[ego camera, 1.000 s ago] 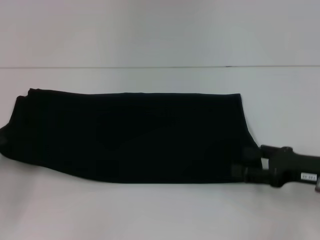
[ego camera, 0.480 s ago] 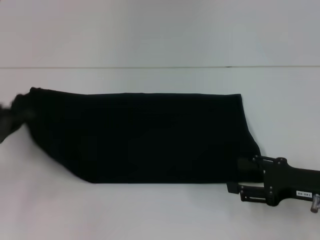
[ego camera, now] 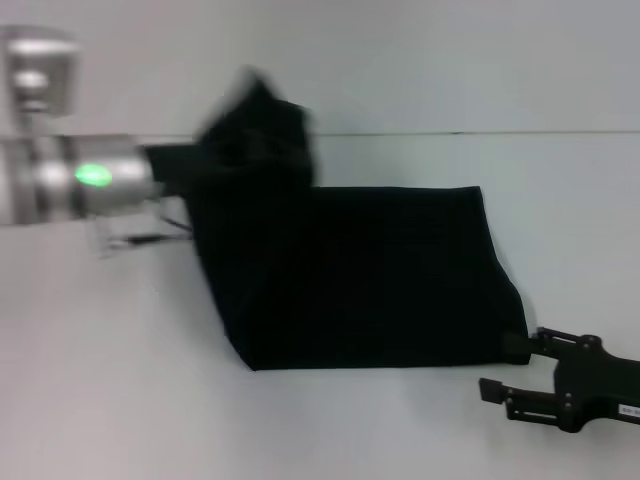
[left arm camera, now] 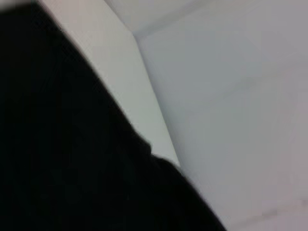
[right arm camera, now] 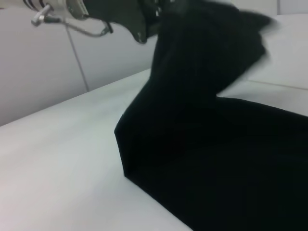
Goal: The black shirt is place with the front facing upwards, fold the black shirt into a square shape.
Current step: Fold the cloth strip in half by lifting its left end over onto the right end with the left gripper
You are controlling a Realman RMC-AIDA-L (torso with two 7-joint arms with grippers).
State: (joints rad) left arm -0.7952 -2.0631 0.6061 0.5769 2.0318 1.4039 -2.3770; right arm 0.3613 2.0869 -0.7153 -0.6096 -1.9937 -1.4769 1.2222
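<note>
1 black shirt (ego camera: 380,280), 2 grippers

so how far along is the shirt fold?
Done: the shirt already lies as a long folded band on the table, no print showing. In hand: the left gripper holds the band's left end lifted off the table, apparently carrying it toward the right end. The right gripper sits open on the table just off the right corner. Left: lay that end down and square it up.
</note>
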